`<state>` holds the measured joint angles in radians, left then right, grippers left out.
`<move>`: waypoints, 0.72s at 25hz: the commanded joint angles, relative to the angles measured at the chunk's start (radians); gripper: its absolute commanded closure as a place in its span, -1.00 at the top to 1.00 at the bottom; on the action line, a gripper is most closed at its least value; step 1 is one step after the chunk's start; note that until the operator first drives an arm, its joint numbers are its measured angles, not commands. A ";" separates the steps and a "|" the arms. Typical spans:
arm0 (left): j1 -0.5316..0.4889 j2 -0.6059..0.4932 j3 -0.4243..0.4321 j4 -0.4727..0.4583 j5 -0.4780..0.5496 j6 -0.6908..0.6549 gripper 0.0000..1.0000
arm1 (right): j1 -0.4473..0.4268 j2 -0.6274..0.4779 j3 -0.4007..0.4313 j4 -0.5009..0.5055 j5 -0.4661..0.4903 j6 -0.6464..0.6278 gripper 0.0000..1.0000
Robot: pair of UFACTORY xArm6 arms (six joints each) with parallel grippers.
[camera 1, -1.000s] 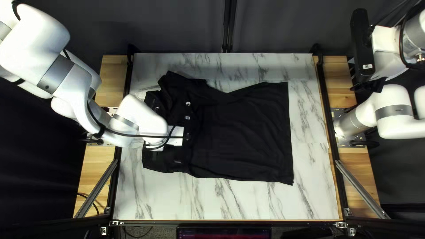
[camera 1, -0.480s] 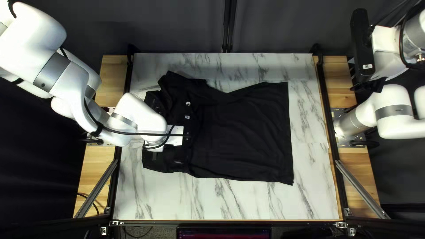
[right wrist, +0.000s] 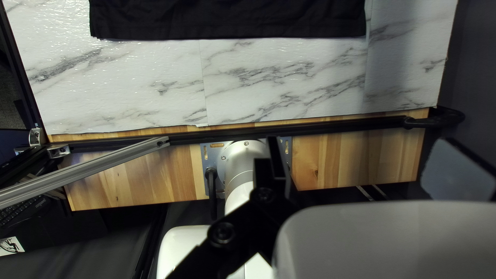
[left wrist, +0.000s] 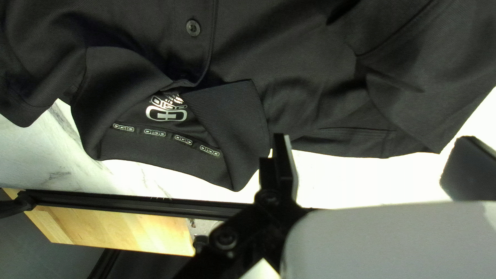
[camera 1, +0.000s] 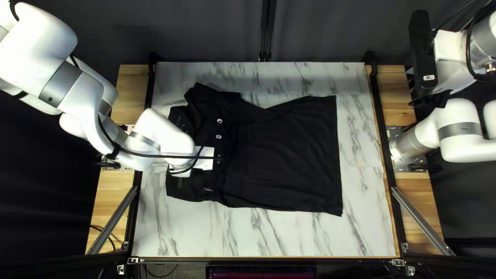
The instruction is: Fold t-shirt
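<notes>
The black collared t-shirt (camera 1: 289,155) lies spread on the table, its straight hem toward the right of the top left view. My left gripper (camera 1: 182,173) is over its collar end, the fingertips hard to make out against black cloth. In the left wrist view the open left gripper (left wrist: 374,164) has bare table and the edge of the t-shirt (left wrist: 310,103) beyond its fingers; the collar (left wrist: 230,119) is beside one finger. At the upper right of the top left view is my right gripper (camera 1: 433,98). The right gripper (right wrist: 367,164) stands open and empty in its wrist view, away from the cloth.
White marbled table (camera 1: 289,235) surrounds the t-shirt, with black rails (camera 1: 385,155) along its sides. Wooden side boards (camera 1: 421,206) carry the arm bases and slanted metal struts (camera 1: 423,222). My left arm (camera 1: 85,98) reaches over the table's left edge.
My left arm has shifted very slightly toward the left of the top left view, then stayed still. The t-shirt and my right arm look unmoved.
</notes>
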<state>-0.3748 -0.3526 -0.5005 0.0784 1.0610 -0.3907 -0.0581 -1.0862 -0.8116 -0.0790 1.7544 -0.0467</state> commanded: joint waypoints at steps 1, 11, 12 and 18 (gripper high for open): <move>0.000 0.000 0.000 0.000 0.000 0.000 1.00 | 0.000 0.000 0.000 0.000 0.000 0.000 1.00; 0.094 0.098 0.021 -0.129 -0.211 0.251 1.00 | 0.000 0.000 0.000 0.000 0.000 0.000 1.00; 0.099 0.112 0.019 -0.140 -0.226 0.271 1.00 | 0.000 0.000 0.000 0.000 0.000 0.000 1.00; 0.176 0.156 0.032 -0.235 -0.326 0.509 1.00 | 0.000 0.000 0.000 0.000 0.000 0.000 1.00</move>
<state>-0.2397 -0.2089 -0.4808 -0.1016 0.7857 -0.0045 -0.0581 -1.0862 -0.8116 -0.0790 1.7544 -0.0467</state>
